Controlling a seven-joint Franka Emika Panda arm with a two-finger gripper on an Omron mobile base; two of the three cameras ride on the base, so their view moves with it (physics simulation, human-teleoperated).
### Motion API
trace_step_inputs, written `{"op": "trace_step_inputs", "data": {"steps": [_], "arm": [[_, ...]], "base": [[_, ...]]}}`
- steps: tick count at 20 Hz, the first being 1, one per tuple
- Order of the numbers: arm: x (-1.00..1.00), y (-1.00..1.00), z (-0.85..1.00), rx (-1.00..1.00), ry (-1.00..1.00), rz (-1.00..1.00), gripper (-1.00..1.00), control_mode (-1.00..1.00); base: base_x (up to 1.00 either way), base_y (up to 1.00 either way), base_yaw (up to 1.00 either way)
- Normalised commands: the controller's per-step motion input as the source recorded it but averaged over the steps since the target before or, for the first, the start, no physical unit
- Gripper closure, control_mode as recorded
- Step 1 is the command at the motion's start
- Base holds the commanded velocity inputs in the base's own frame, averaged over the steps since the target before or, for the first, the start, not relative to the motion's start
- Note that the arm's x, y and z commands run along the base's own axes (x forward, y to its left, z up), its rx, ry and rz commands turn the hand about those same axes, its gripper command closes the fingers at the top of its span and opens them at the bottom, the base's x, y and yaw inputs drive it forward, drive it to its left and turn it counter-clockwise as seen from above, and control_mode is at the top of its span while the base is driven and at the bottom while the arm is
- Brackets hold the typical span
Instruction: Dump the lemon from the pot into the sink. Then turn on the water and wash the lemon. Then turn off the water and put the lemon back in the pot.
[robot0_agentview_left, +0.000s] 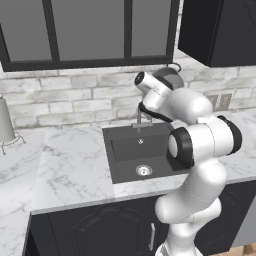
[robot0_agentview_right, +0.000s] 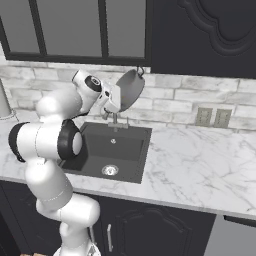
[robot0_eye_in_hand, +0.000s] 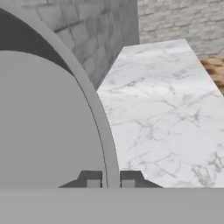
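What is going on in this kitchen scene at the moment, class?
A white robot arm is holding a grey pot up above the dark sink, in front of the brick wall. Its hand is clamped on the pot's rim, one finger on each side, and the pot is tipped on its side. The slim faucet stands just below the pot, and no water is running. The basin looks bare apart from its silver drain; a lemon cannot be made out.

White marble counter (robot0_agentview_left: 70, 165), dark sink (robot0_agentview_left: 125, 150) set into it, pale paper towel roll at far left.
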Motion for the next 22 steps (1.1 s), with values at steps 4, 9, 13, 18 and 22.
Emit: {"op": "trace_step_inputs", "data": {"steps": [4,9,13,18,22], "arm": [[0.00,0.00,0.06,-0.16,0.00,0.00,1.00,-1.00],[0.00,-0.06,0.02,-0.16,0.00,0.00,1.00,-1.00],[0.00,-0.16,0.00,-0.18,0.00,-0.02,1.00,-1.00],[0.00,-0.12,0.00,-0.24,0.00,-0.07,1.00,-1.00],[0.00,-0.01,0.00,-0.26,0.00,-0.11,1.00,-1.00]], "base": [[0.00,0.00,0.00],[0.00,0.00,0.00],[0.00,0.00,0.00],[0.00,0.00,0.00],[0.00,0.00,0.00]]}}
